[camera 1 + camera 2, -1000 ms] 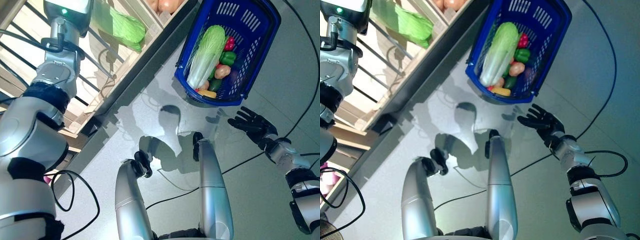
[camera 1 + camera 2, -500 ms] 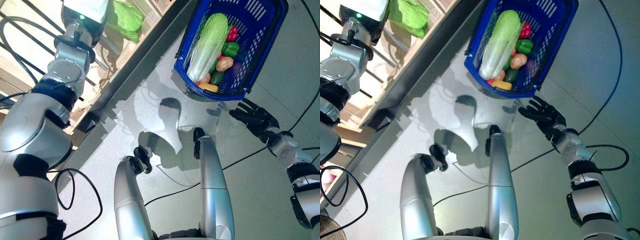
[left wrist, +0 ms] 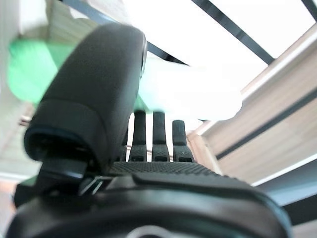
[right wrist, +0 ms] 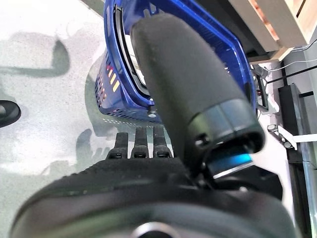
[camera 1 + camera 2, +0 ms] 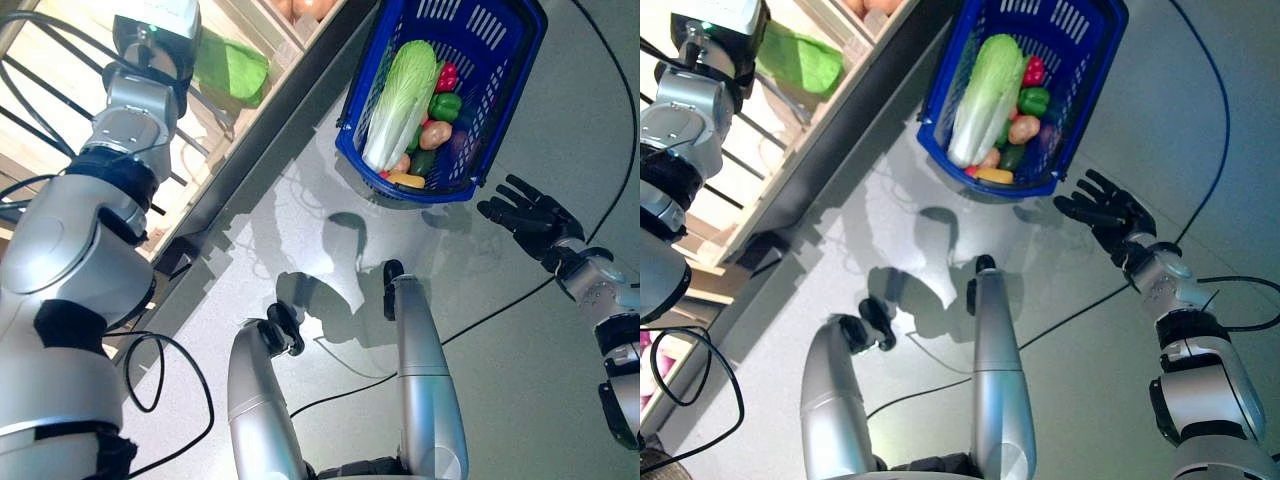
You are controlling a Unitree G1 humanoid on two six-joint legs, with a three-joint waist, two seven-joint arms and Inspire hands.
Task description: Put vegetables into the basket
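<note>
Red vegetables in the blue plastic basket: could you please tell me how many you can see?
3: a red pepper at the blue plastic basket side beside the pale napa cabbage, above the green pepper, and two more red pieces partly showing lower down. Others may lie hidden underneath.

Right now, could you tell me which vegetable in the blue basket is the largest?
The long pale-green napa cabbage; it spans the blue plastic basket, dwarfing the rest.

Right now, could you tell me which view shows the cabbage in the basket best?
The left eye view: the cabbage lies fully visible in the blue basket. The right eye view matches. The right wrist view shows only the basket's wall; the left wrist view shows neither.
</note>
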